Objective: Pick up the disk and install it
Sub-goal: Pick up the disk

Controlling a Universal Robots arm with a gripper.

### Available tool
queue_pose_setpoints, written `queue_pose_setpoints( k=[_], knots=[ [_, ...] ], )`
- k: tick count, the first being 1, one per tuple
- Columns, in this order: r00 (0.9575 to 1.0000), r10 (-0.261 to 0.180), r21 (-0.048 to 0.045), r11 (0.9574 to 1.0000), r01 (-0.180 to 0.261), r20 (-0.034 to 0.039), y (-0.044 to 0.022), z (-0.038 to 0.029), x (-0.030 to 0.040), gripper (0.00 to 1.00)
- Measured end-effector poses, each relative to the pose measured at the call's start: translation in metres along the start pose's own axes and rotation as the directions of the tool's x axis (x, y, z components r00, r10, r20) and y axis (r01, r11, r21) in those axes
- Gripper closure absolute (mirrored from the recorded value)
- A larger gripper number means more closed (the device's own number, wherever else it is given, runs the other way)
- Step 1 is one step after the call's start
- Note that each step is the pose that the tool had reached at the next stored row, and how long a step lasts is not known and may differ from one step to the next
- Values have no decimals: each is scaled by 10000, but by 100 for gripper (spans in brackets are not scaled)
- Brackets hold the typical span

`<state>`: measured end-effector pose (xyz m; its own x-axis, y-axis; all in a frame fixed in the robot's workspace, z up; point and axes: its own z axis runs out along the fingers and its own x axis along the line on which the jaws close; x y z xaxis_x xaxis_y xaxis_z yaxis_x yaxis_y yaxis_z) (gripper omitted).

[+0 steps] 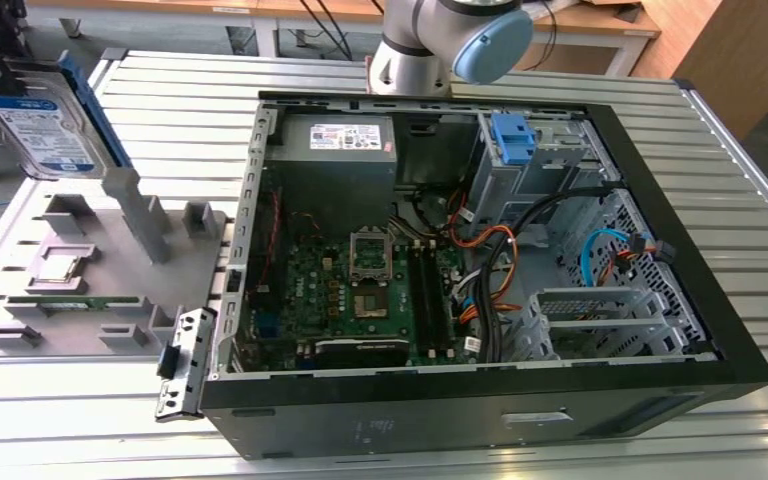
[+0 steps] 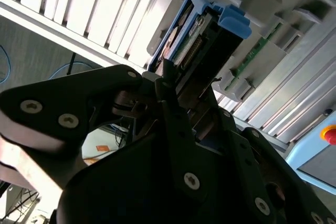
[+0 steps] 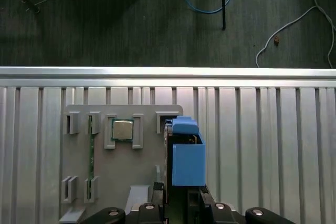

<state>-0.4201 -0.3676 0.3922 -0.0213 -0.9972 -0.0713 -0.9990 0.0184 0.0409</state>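
While it stands on edge over the far corner of the grey parts tray (image 1: 115, 272), the disk (image 1: 40, 125) has its upper end inside the claw (image 2: 164, 80), whose jaws are clamped onto its two flat faces. In the exterior view it sits at the far left, well apart from the open computer case (image 1: 491, 400).

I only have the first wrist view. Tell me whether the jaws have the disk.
Observer: Yes. In the second wrist view the gripper is shut on the disk.
Operator: Report where the case is.
Observer: In the exterior view the open computer case lies to the exterior view's right of the grey fixture tray.
Operator: Give me the disk's pose.
Observer: In the exterior view it stands on edge above the tray, its label facing the camera.
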Motion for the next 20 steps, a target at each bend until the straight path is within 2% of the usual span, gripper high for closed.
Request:
queue_pose_setpoints(
  k=[20],
  knots=[
    [10000,-1,-1,10000,1,49,21,-523,-38,65]
  ],
)
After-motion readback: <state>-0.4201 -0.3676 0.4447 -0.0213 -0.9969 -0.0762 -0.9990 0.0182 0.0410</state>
